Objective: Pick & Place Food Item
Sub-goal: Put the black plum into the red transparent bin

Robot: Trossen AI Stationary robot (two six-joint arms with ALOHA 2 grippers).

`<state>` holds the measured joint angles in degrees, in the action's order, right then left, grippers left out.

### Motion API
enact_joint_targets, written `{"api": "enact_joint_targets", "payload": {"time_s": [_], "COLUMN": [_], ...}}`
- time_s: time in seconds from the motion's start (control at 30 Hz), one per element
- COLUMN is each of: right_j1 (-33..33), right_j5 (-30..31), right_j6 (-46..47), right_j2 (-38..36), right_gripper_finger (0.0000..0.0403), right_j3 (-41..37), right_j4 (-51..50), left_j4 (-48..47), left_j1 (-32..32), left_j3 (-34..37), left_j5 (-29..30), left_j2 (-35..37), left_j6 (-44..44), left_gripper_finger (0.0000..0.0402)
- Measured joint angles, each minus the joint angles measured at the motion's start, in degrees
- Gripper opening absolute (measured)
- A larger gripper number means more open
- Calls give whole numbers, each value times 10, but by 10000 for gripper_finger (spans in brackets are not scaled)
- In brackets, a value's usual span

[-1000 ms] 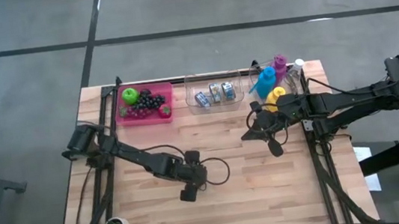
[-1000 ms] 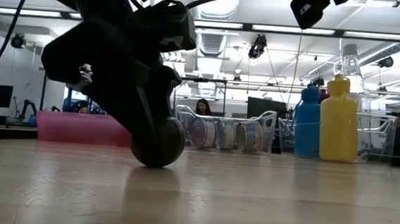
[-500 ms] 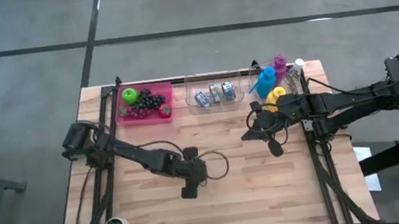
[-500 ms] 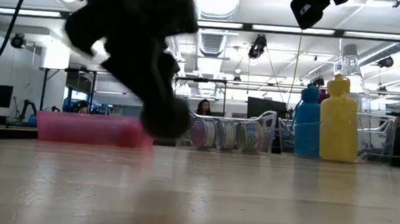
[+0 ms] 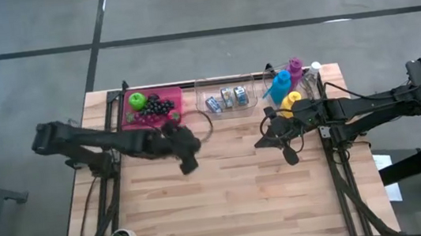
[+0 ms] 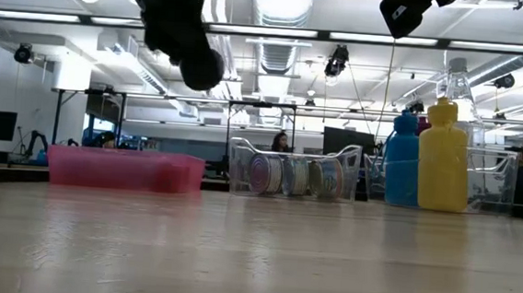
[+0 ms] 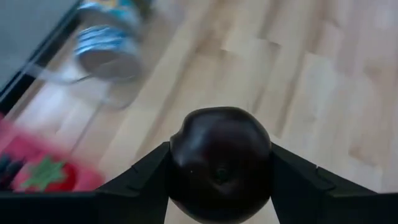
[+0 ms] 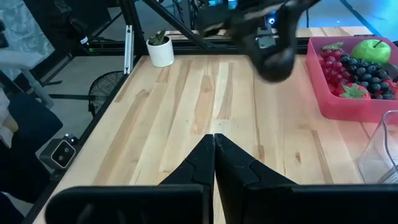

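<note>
Plum (image 7: 220,163) — dark and round — is now off the counter (image 5: 283,197), clamped in the left claw (image 5: 186,157), which has swung up from mid-counter to just beside the pink tray (image 5: 133,122). Placing looks next. Right claw (image 8: 213,152) waits closed, well apart from the tray.

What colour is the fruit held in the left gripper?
Very dark purple, almost black; the plum shows best in the left wrist view.
</note>
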<state>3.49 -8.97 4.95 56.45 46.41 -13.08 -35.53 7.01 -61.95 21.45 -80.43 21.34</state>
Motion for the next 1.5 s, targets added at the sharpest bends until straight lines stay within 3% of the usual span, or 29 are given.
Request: {"api": "enact_joint_targets", "payload": {"time_s": [0.23, 0.47, 0.7, 1.23, 1.5], "right_j1": [0, 0, 0, 0, 0], "right_j5": [0, 0, 0, 0, 0], "right_j6": [0, 0, 0, 0, 0], "right_j2": [0, 0, 0, 0, 0], "right_gripper_finger": [8, 8, 8, 8, 8], "right_j3": [0, 0, 0, 0, 0], "right_j4": [0, 0, 0, 0, 0], "left_j4": [-66, -112, -90, 30, 30], "left_j1": [-100, -236, -332, -357, -364], "left_j3": [1, 7, 68, 179, 182], "left_j5": [0, -3, -21, -33, -14], "left_j2": [65, 58, 40, 43, 43], "left_j6": [91, 122, 143, 205, 237], "left_gripper_finger": [217, 214, 217, 219, 280]}}
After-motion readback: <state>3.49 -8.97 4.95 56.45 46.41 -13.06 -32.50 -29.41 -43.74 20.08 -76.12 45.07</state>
